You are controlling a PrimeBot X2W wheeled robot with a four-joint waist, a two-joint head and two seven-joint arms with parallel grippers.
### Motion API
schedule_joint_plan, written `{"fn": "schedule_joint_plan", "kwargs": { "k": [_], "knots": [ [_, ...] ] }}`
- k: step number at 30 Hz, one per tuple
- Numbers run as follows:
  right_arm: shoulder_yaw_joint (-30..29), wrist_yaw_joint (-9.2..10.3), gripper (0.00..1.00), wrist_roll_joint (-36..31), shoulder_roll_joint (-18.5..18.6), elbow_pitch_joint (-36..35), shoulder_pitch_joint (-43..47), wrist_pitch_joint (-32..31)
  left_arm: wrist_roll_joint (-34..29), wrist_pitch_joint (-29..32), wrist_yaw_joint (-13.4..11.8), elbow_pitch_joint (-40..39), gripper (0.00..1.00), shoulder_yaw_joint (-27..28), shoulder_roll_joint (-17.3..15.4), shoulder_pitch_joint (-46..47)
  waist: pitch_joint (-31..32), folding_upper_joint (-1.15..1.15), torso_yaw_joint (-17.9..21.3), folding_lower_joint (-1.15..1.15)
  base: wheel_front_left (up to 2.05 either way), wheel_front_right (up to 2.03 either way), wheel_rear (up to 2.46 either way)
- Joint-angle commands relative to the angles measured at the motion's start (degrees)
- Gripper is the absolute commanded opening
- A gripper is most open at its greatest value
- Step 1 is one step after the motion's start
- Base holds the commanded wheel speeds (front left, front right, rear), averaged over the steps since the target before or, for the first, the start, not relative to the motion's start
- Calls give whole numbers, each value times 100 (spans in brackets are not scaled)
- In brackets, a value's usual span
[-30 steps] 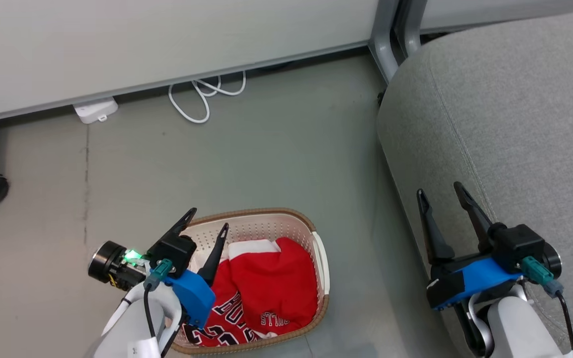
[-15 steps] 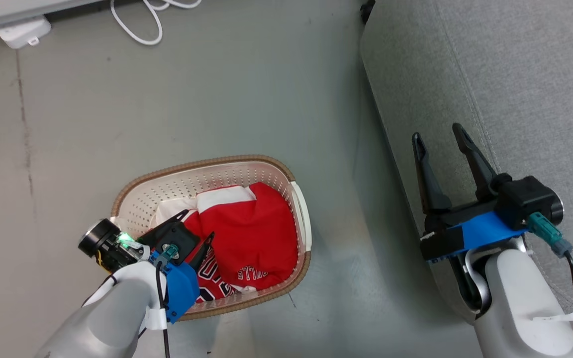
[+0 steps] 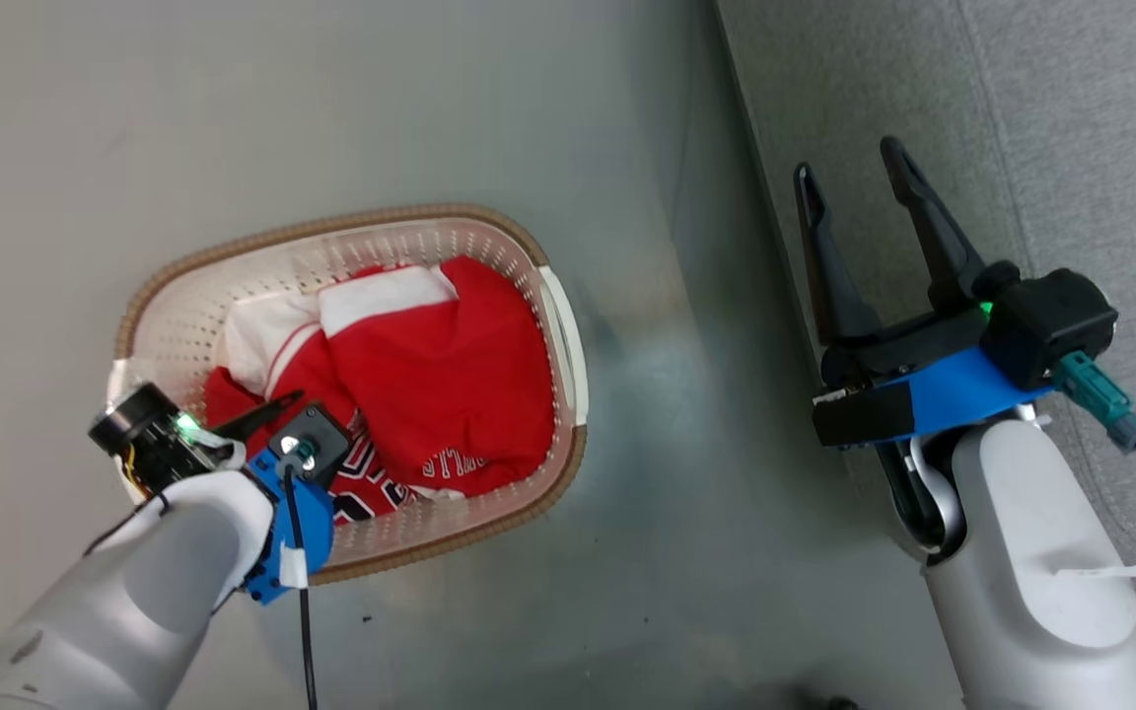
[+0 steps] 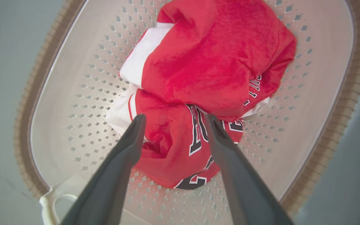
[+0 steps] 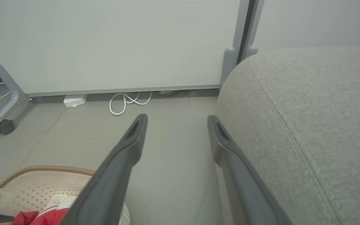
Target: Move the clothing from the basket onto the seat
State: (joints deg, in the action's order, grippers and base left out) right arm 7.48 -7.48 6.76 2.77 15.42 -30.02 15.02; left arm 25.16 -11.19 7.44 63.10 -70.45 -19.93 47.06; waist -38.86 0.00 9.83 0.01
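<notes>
The basket (image 3: 331,223), cream with a brown rim, stands on the floor left of the seat (image 3: 1022,118). In it lies the clothing (image 3: 450,375): a red garment (image 4: 208,62) with white trim and some lettering on top of another lettered one (image 4: 170,140). My left gripper (image 4: 175,120) is open and points down into the basket just above the lower garment, with nothing between its fingers. My right gripper (image 3: 849,160) is open and empty, hovering at the seat's left edge; in the right wrist view it (image 5: 177,118) points over the floor beside the seat (image 5: 308,109).
Bare grey floor (image 3: 686,444) separates basket and seat. Beyond, a white cable (image 5: 127,101) and a white adapter (image 5: 74,100) lie at the foot of a pale wall panel. A grey leg with a caster (image 5: 5,126) stands at far left.
The head camera has tilted down, shifting the whole picture. My left gripper has moved lower and turned to point down over the clothing. Both grippers stay open.
</notes>
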Motion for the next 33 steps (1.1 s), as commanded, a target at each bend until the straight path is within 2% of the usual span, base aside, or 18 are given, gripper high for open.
{"fn": "schedule_joint_plan", "kwargs": {
  "k": [1, 8, 15, 23, 24, 25, 26, 33],
  "knots": [
    [24, -3, 100, 55, 20, -59, -139, 24, 57, 41, 5, 23, 100, -80, -80, 172, -294, 0, 94, -1, 0, 0, 0],
    [68, -3, 100, 118, 20, -197, -331, 24, 223, 291, 5, 66, 100, -263, -264, 499, -800, 0, 147, -1, 0, 0, 0],
    [158, -3, 100, 243, 21, -324, -493, 24, 127, 700, 5, 50, 100, -302, -414, 686, -1168, 0, 228, -1, 0, 0, 0],
    [175, -3, 100, 322, 20, -456, -594, 24, 120, 1341, 5, 93, 100, -306, -431, 725, -1381, 0, 285, -1, 0, 0, 0],
    [167, -3, 100, 332, 20, -462, -590, 24, 65, 1388, 5, 53, 44, -306, -433, 727, -1394, 0, 288, -1, 0, 0, 0],
    [159, -3, 100, 338, 20, -467, -586, 24, -3, 1379, 5, 9, 6, -304, -437, 763, -1408, 0, 287, -1, 0, 0, 0],
    [147, -3, 100, 338, 20, -470, -583, 24, 5, 1380, 5, -7, 0, -304, -442, 787, -1419, 0, 283, -1, 0, 0, 0],
    [136, -3, 100, 339, 20, -429, -584, 24, -4, 1447, 5, -87, 0, -305, -435, 777, -1394, 0, 272, -1, 0, 0, 0]
  ]
}}
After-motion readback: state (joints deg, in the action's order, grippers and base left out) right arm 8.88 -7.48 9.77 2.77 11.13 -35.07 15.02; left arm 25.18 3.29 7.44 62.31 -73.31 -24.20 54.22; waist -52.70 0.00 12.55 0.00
